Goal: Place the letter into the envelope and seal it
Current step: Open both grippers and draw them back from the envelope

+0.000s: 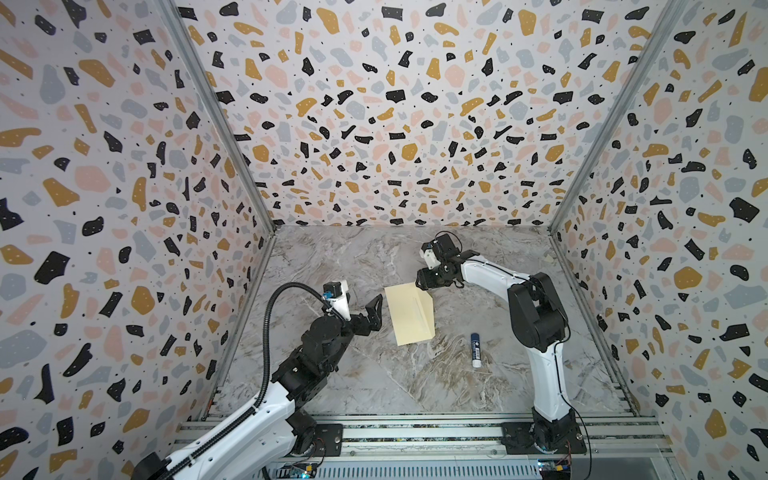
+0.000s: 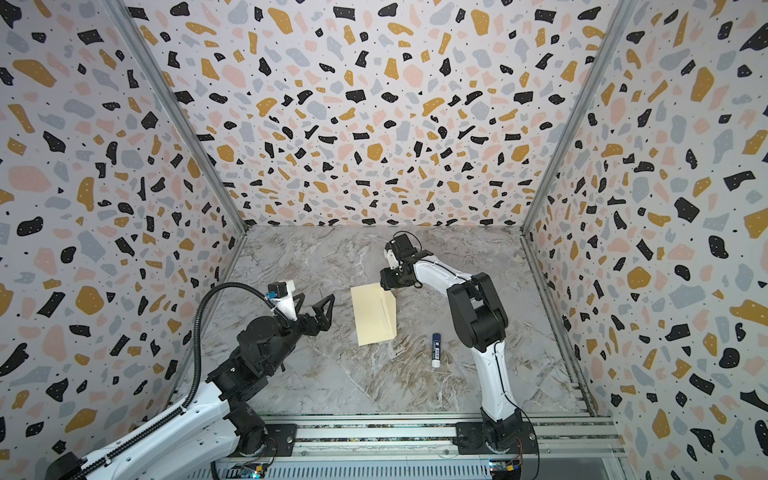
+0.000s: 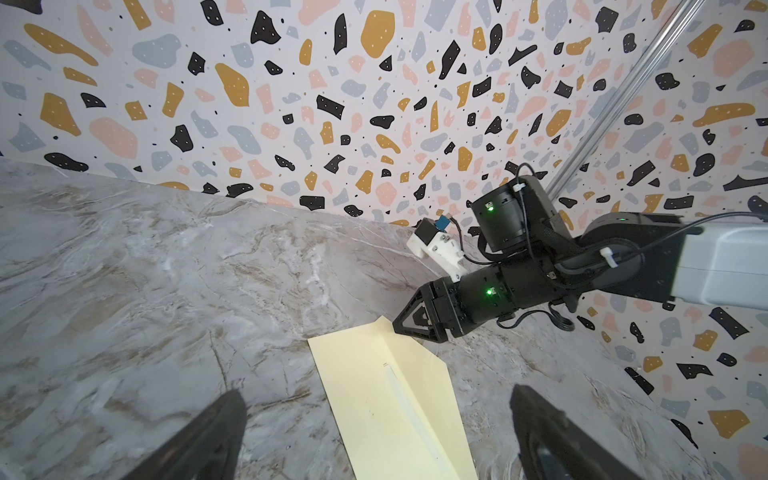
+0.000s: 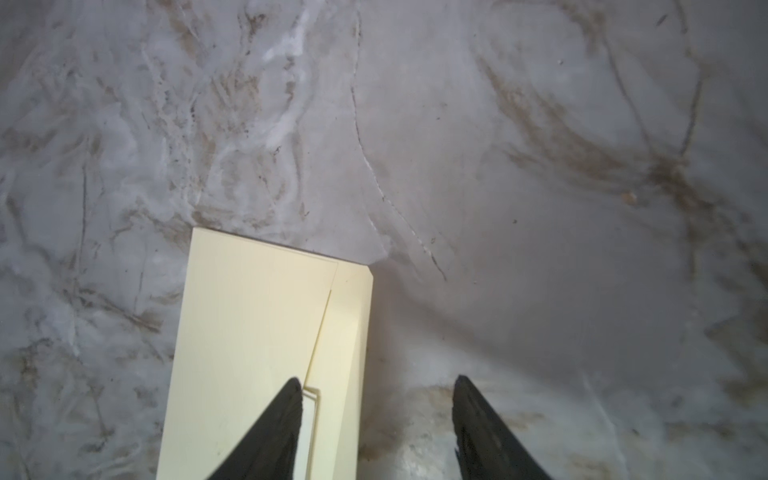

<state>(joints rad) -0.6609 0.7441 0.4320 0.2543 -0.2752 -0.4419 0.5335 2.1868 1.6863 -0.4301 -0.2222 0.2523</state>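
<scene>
The pale yellow envelope (image 1: 409,316) (image 2: 372,316) lies on the marble table, its flap (image 1: 426,311) folded up along the right long side. A white strip (image 3: 401,395) runs beside the flap's crease. It is the edge of the letter in the envelope. My right gripper (image 1: 420,286) (image 4: 376,380) is low at the envelope's far right corner and open: one finger (image 4: 274,424) is over the envelope (image 4: 241,332) by the crease, the other over bare table, with the flap's edge between them. My left gripper (image 1: 363,305) (image 3: 378,432) hovers wide open and empty at the envelope's left side.
A glue stick (image 1: 476,350) (image 2: 436,350) with a blue cap lies on the table right of the envelope's near end, close to the right arm (image 1: 536,316). Patterned walls enclose the table on three sides. A metal rail (image 1: 415,434) runs along the front.
</scene>
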